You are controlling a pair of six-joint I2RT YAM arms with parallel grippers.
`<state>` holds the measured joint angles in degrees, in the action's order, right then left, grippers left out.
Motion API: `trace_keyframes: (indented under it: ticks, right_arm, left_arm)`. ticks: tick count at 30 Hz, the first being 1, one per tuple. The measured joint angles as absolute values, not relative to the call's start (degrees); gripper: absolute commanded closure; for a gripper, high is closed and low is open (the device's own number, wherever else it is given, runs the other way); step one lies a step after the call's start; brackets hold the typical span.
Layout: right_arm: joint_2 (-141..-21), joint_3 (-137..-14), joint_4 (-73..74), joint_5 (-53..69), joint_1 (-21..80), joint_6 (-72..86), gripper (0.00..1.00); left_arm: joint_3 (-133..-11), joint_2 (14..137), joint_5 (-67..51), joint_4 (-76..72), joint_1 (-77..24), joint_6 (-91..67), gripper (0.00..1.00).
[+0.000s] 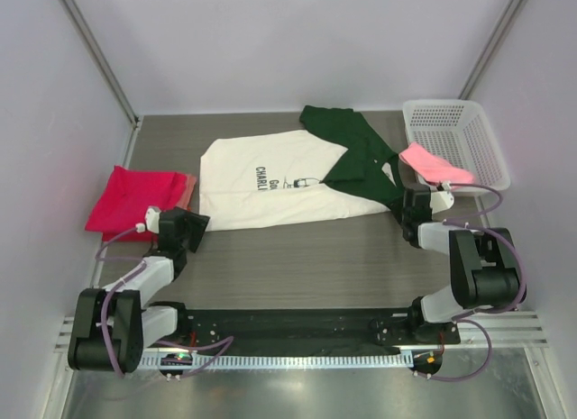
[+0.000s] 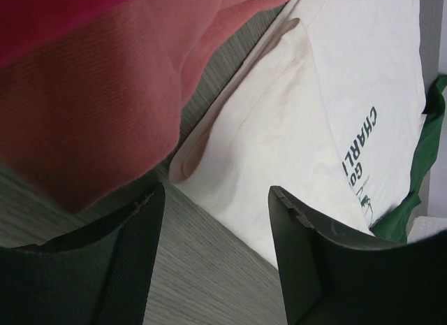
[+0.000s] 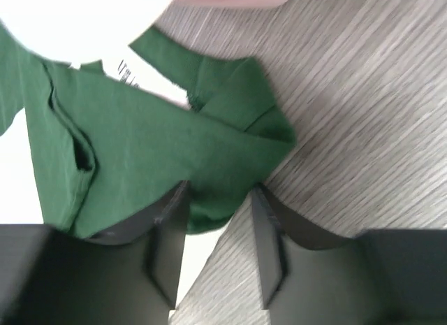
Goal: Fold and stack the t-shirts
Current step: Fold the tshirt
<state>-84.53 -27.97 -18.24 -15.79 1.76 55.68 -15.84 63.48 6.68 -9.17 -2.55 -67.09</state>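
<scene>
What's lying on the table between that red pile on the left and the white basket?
A cream-white t-shirt with dark green sleeves, its near side folded over, fills most of that stretch. The top external view shows it.

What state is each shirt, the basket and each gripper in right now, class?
Cream-white t-shirt: partly folded, one green sleeve folded over it.
Red-pink t-shirt: folded, on the salmon t-shirt.
Basket: upright.
Light pink t-shirt: draped over its rim.
Left gripper: open, empty.
Right gripper: open, sleeve edge between its fingers.
</scene>
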Motion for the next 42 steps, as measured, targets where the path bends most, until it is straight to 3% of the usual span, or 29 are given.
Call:
trace_keyframes:
  ticks: [1,3,4,7,12,14,16,19,21,33,36,42]
  right_arm:
    - [-84.95,-27.97,-18.76,-16.6,1.76,56.18,0.68]
    - [-85.58,-27.88,-18.79,-18.2,1.76,57.04,0.77]
    - [-85.84,-27.79,-18.79,-18.98,1.74,57.54,0.87]
    - [-85.89,-27.79,-17.69,-20.82,1.69,58.26,0.99]
    - [-85.73,-27.79,-16.99,-22.24,1.72,58.04,0.99]
    - [-85.34,-27.79,-16.56,-22.44,1.72,57.78,0.99]
    - [-84.58,-27.79,-15.99,-22.63,1.72,57.58,0.99]
    - [-83.07,-27.73,-15.57,-22.79,1.72,57.47,0.99]
    - [-82.28,-27.66,-15.33,-22.83,1.72,57.41,0.99]
    - [-74.72,-29.21,-4.43,-23.9,2.0,58.0,0.99]
    - [-74.65,-35.75,1.13,-24.29,3.38,58.59,0.99]
    - [-77.73,-60.29,8.82,-24.62,7.66,57.25,0.99]
  left_arm:
    - [-15.99,64.58,6.68,-10.22,-2.55,-67.48,0.38]
    - [-16.27,66.76,6.68,-12.58,-2.55,-68.42,0.43]
    - [-16.45,67.72,6.66,-13.5,-2.55,-68.77,0.45]
    - [-16.99,69.89,6.63,-14.98,-2.55,-69.34,0.48]
    - [-18.11,71.81,6.74,-15.16,-2.55,-70.26,0.53]
    - [-18.46,72.42,6.76,-15.16,-2.55,-70.46,0.6]
    - [-18.68,73.41,6.79,-15.27,-2.55,-70.74,0.67]
    - [-18.74,74.26,6.87,-15.09,-2.55,-70.96,0.93]
    - [-18.7,74.52,6.83,-14.72,-2.55,-71.11,1.0]
    - [-24.45,71.48,6.96,-2.48,-2.52,-70.0,1.0]
    - [-31.4,71.81,6.35,2.55,-1.83,-69.82,1.0]
    - [-47.99,71.42,4.93,9.41,2.17,-68.4,1.0]
